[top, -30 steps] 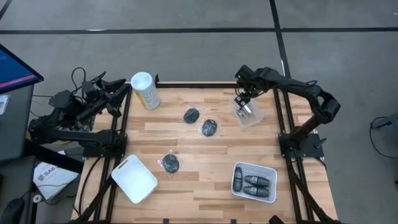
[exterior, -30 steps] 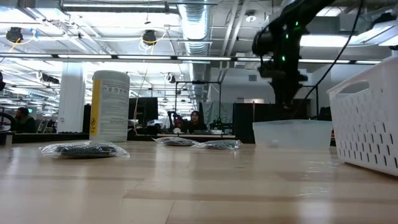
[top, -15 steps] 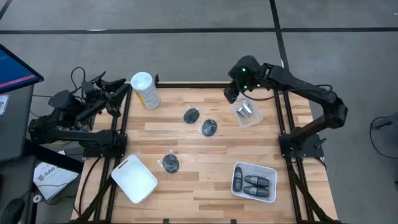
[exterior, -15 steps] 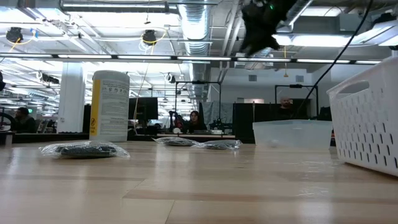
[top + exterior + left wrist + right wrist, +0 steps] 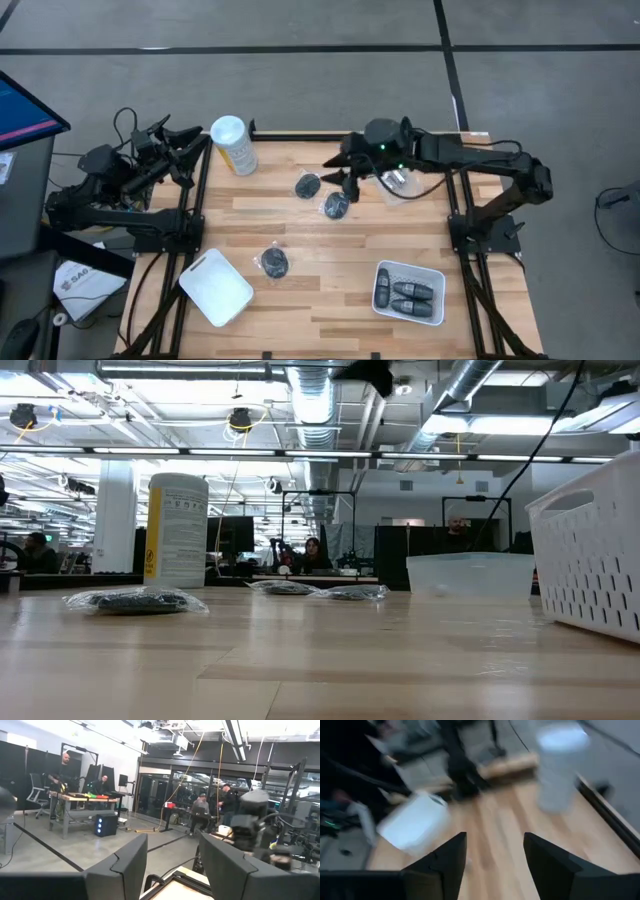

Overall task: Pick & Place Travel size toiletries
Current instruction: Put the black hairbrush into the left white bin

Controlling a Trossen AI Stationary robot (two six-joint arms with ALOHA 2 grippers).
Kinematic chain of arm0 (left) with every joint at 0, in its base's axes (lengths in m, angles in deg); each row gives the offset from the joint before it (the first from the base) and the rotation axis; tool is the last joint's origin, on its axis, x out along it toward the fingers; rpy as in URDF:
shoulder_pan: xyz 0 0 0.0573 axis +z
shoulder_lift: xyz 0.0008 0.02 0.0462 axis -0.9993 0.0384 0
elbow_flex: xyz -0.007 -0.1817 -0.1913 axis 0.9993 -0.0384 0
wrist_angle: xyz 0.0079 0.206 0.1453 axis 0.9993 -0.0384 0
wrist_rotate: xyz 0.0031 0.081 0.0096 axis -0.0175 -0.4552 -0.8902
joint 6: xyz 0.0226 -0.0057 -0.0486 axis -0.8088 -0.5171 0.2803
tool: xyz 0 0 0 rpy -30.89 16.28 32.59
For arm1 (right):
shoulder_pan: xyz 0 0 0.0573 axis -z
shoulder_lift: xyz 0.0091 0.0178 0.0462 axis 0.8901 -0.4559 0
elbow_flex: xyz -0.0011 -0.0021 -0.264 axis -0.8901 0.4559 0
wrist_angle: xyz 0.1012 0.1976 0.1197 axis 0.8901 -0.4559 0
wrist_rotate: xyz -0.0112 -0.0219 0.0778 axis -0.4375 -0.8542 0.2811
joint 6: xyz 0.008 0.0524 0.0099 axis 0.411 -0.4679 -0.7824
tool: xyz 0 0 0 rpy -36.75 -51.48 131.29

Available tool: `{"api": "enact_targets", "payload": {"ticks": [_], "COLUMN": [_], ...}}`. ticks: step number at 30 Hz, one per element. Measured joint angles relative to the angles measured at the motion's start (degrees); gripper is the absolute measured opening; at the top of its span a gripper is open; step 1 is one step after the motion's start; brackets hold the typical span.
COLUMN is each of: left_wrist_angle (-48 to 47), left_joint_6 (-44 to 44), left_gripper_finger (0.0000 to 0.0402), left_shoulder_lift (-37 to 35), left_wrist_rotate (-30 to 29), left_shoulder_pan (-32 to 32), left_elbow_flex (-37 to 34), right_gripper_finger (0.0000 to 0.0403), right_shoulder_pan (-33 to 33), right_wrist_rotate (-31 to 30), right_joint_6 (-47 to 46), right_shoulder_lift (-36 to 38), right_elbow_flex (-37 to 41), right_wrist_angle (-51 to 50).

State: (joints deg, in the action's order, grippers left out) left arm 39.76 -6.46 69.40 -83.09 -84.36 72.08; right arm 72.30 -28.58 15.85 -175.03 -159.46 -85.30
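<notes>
Three flat dark round discs in clear wrappers lie on the wooden table: two at the far middle (image 5: 307, 185) (image 5: 337, 205), one nearer (image 5: 274, 262). Several dark grey capsules lie in a white basket (image 5: 408, 292) at the near right. Small shiny silver pieces lie in a clear container (image 5: 398, 182). My right gripper (image 5: 338, 175) is open and empty, high above the two far discs; its fingers (image 5: 445, 860) frame the table in the right wrist view. My left gripper (image 5: 172, 865) is open and empty, parked off the table's left edge (image 5: 160, 155).
A tall white canister (image 5: 233, 145) with a white lid stands at the far left corner. A white flat tray (image 5: 215, 287) lies at the near left. In the low view the clear container (image 5: 470, 575) and the basket (image 5: 590, 560) stand at the right.
My right gripper has risen from over the clear container and swung toward the table's left edge, turning as it went; it now hangs above the two far discs. The silver pieces lie in the container. The discs and the basket have stayed put.
</notes>
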Motion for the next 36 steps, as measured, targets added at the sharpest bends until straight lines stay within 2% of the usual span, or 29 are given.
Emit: {"api": "enact_targets", "payload": {"ticks": [9,15,19,22,25,28,31,36], "left_wrist_angle": [0.0,0.0,0.0,-0.5,-1.8,-3.9,-6.9,-8.5], "left_joint_6": [0.0,0.0,0.7,1.4,2.5,4.3,4.3,4.2], "left_gripper_finger": [0.0177,0.0177,0.0177,0.0177,0.0177,0.0177,0.0177,0.018], "left_shoulder_lift": [0.1,0.1,0.5,2.1,6.0,11.3,17.5,29.7], "left_wrist_rotate": [4.6,5.5,12.5,20.9,28.3,31.7,29.1,17.7], "left_shoulder_pan": [0.0,0.0,0.0,0.0,-0.3,-1.6,-3.0,-2.1], "left_elbow_flex": [0.0,0.0,0.0,0.1,0.1,0.1,0.1,0.0], "right_gripper_finger": [0.0198,0.0193,0.0188,0.0185,0.0182,0.0179,0.0175,0.0168], "right_shoulder_pan": [-8.3,-12.4,-14.9,-16.4,-17.2,-17.8,-18.3,-20.1], "right_wrist_rotate": [9.3,9.9,9.9,9.9,9.9,9.9,9.9,10.2], "right_joint_6": [0.0,0.3,0.4,0.4,-0.4,-2.3,-3.4,-5.4], "right_shoulder_lift": [-1.3,-1.2,-1.2,-1.2,-1.2,-1.2,-1.2,0.4], "right_elbow_flex": [0.0,-0.1,-0.1,-0.1,-0.1,-0.1,-0.1,0.0], "right_wrist_angle": [14.4,16.3,16.3,16.2,15.9,16.0,15.8,16.5]}}
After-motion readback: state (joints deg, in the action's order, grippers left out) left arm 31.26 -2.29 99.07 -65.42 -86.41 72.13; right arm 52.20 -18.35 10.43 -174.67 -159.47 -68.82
